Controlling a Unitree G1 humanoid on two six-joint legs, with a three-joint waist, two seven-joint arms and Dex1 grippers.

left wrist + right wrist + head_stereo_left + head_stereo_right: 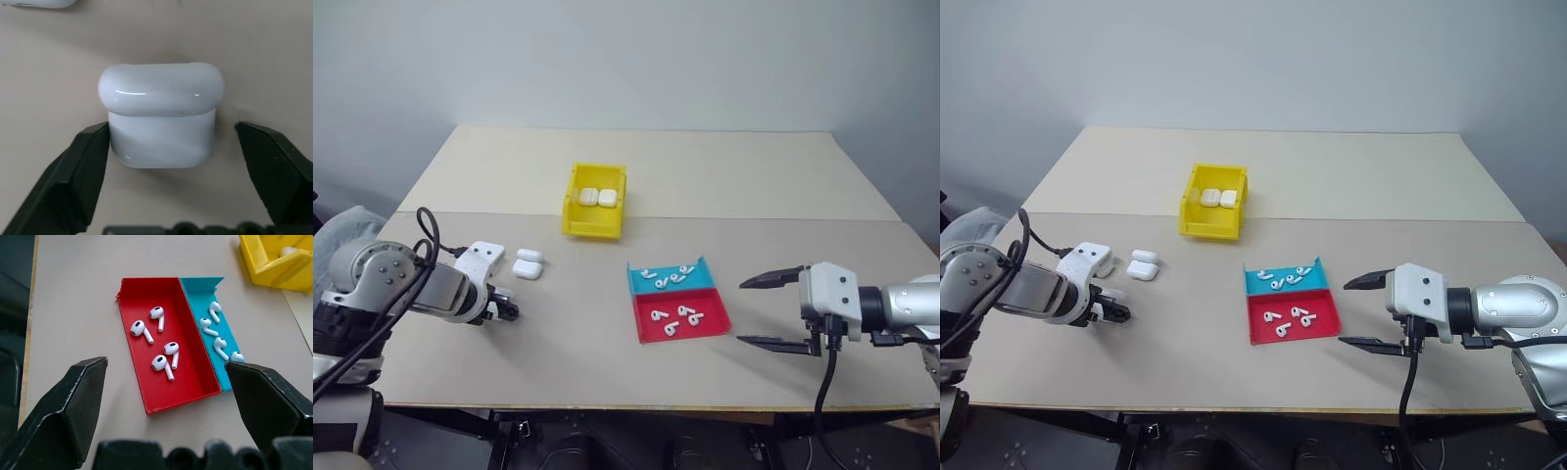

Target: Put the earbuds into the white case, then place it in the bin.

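Eight earbuds [166, 354] in trays, left gripper [168, 142] still open around one case [161, 115], right gripper [771, 310] wide open

From the head camera, the left fingers [509, 311] hide the case between them. Two cases in the yellow bin [594, 230] sit in full view. In the right wrist view, the bin is cut off at the corner.

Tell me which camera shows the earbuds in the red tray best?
The right wrist view: four earbuds lie clearly apart in the red tray. Both eye views show them as tiny white specks.
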